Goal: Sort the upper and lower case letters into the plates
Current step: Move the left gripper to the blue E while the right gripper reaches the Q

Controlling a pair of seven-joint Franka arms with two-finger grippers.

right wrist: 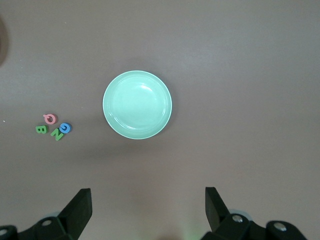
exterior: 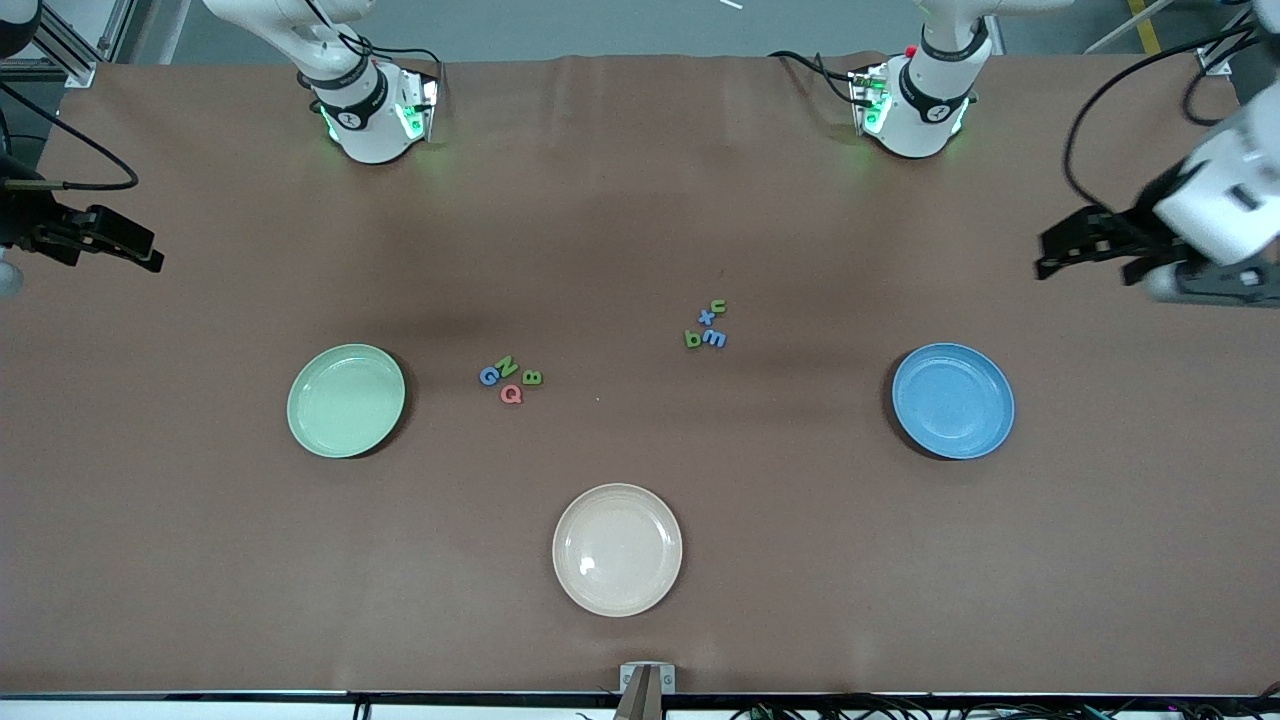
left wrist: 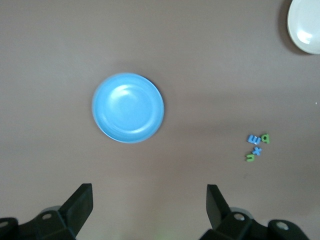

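Table cover: matte brown sheet (exterior: 640,220), faint crease near the arm bases.
Pale green plate (exterior: 346,400): round, shallow, smooth plastic; toward the right arm's end of the table; empty.
Blue plate (exterior: 953,400): same shape and size, glossy; toward the left arm's end; empty.
Cream plate (exterior: 617,549): similar round dish, nearest the front camera, between the other two; empty.
Upper-case cluster: small chunky pieces on the cloth beside the pale green plate, close together: blue G (exterior: 488,376), green N (exterior: 506,366), green B (exterior: 532,377), pink-red Q (exterior: 511,394).
Lower-case cluster: tight group farther from the front camera than the capitals, between them and the blue plate: green b (exterior: 692,340), blue x (exterior: 707,318), green n (exterior: 717,305), blue m (exterior: 714,339).
Left gripper (exterior: 1085,258): raised over the left arm's end of the table, fingers spread wide, holding nothing.
Right gripper (exterior: 125,250): raised over the right arm's end, fingers equally wide, empty.
Left wrist view: looks down on blue plate, lower-case group, edge of cream plate.
Right wrist view: pale green plate centred, capitals alongside; dark finger pads (right wrist: 80,205) well apart.
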